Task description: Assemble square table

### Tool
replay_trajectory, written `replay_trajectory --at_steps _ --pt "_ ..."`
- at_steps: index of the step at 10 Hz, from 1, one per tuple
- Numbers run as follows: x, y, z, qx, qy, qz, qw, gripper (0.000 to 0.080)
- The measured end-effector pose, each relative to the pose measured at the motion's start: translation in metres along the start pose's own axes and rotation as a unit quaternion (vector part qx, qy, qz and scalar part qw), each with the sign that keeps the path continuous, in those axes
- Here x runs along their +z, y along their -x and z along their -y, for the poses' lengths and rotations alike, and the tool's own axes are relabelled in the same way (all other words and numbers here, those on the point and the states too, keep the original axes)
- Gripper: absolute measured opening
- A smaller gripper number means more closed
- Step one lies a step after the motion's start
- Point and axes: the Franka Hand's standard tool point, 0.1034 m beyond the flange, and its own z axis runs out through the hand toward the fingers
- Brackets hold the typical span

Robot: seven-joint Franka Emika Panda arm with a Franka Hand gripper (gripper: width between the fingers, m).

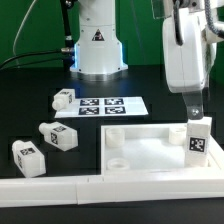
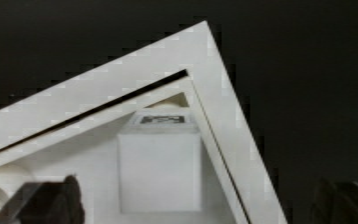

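The white square tabletop [image 1: 150, 152] lies on the black table with its raised rim up. One white leg [image 1: 197, 140] with a black-and-white tag stands upright in its near corner at the exterior view's right. My gripper [image 1: 196, 114] hangs straight above that leg. In the wrist view the leg [image 2: 158, 168] stands inside the tabletop's corner rim [image 2: 197, 70]. It lies between my dark fingertips [image 2: 51, 202], with a gap on each side. The gripper [image 2: 194, 208] is open. Three more tagged legs [image 1: 65, 99], [image 1: 58, 135], [image 1: 28, 153] lie loose at the exterior view's left.
The marker board [image 1: 110, 106] lies flat behind the tabletop, in front of the robot base [image 1: 98, 50]. A long white L-shaped rail [image 1: 60, 190] runs along the front edge and up the right side of the tabletop.
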Motion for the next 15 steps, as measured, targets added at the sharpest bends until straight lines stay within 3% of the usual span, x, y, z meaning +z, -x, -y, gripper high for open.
replay_trajectory --at_steps 5,8,9,10,13,14,15 --pt "0.002 -0.002 0.0 -0.02 0.001 -0.002 1.0 0.0648" --pt "-0.014 -0.042 0.012 -0.202 0.0 -0.003 0.979 0.0648" --pt "-0.018 -0.044 0.015 -0.226 0.003 -0.004 0.974 0.0648" --pt "-0.018 -0.038 0.017 -0.239 -0.007 -0.004 0.971 0.0648" --pt "-0.016 -0.043 0.017 -0.357 -0.005 -0.008 0.934 0.0648" --pt "-0.011 -0.052 0.015 -0.395 0.001 -0.011 0.919 0.0648" --pt "-0.011 -0.064 0.015 -0.458 0.008 -0.011 0.889 0.0648"
